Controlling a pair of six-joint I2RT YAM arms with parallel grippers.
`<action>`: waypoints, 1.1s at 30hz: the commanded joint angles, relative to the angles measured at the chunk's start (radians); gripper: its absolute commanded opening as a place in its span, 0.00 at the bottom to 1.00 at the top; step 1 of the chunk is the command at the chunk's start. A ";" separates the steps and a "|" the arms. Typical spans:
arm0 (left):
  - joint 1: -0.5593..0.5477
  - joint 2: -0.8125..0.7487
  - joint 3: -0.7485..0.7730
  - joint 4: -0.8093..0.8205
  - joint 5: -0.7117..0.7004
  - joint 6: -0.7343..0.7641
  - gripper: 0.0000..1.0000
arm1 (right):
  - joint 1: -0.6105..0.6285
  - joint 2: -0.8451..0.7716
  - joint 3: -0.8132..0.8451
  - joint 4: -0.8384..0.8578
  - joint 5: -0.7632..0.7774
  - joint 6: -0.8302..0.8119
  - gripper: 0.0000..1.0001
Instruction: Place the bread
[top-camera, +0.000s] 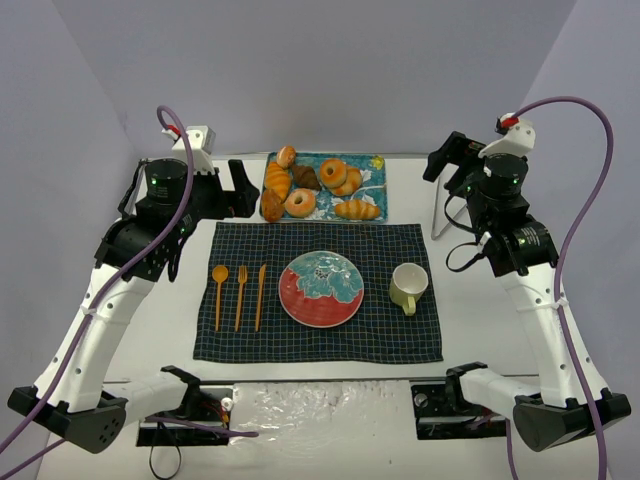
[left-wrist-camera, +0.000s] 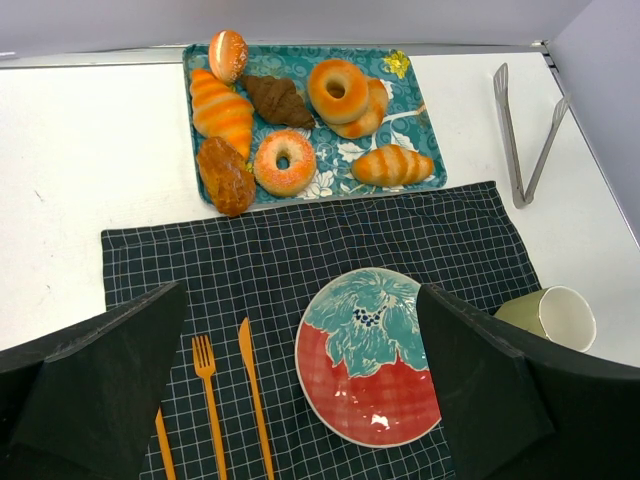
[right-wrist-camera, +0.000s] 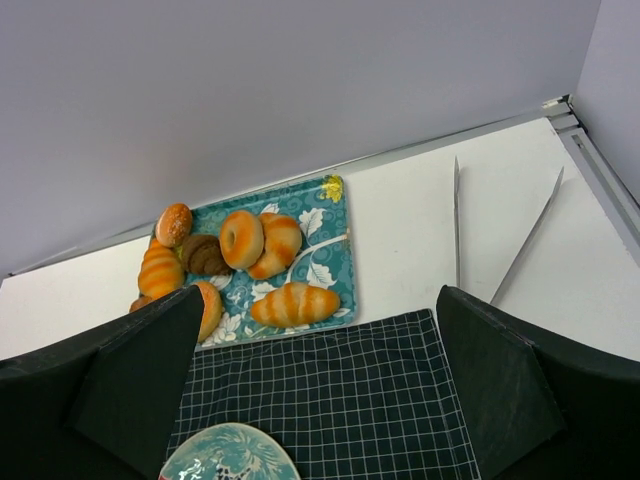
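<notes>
The bread (top-camera: 271, 205) is a deep golden-brown oblong roll at the front left corner of the teal tray (top-camera: 371, 166), beside an orange donut (top-camera: 299, 202). It also shows in the left wrist view (left-wrist-camera: 225, 176). In the right wrist view it is almost hidden behind a finger. The red and teal plate (top-camera: 320, 288) lies empty on the dark checked placemat (top-camera: 395, 335). My left gripper (top-camera: 241, 187) hangs open and empty just left of the tray, and in its own view (left-wrist-camera: 300, 292) it looks down on the plate (left-wrist-camera: 372, 355). My right gripper (top-camera: 446, 160) is open and empty, to the right of the tray.
The tray (left-wrist-camera: 402, 112) also holds croissants, donuts and a small round bun (left-wrist-camera: 228, 54). Metal tongs (top-camera: 437, 214) lie right of the tray. A cream cup (top-camera: 408, 287) stands right of the plate. An orange spoon, fork and knife (top-camera: 240, 297) lie left of it.
</notes>
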 joint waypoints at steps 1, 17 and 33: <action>0.006 -0.013 0.023 0.046 0.016 0.015 0.97 | 0.007 -0.008 0.045 0.056 0.011 -0.022 1.00; 0.006 -0.022 -0.053 0.093 0.099 -0.029 0.97 | -0.058 0.321 0.028 -0.005 0.281 0.040 1.00; 0.010 -0.041 -0.084 0.120 0.149 -0.039 0.97 | -0.217 0.726 0.138 0.077 0.080 0.033 1.00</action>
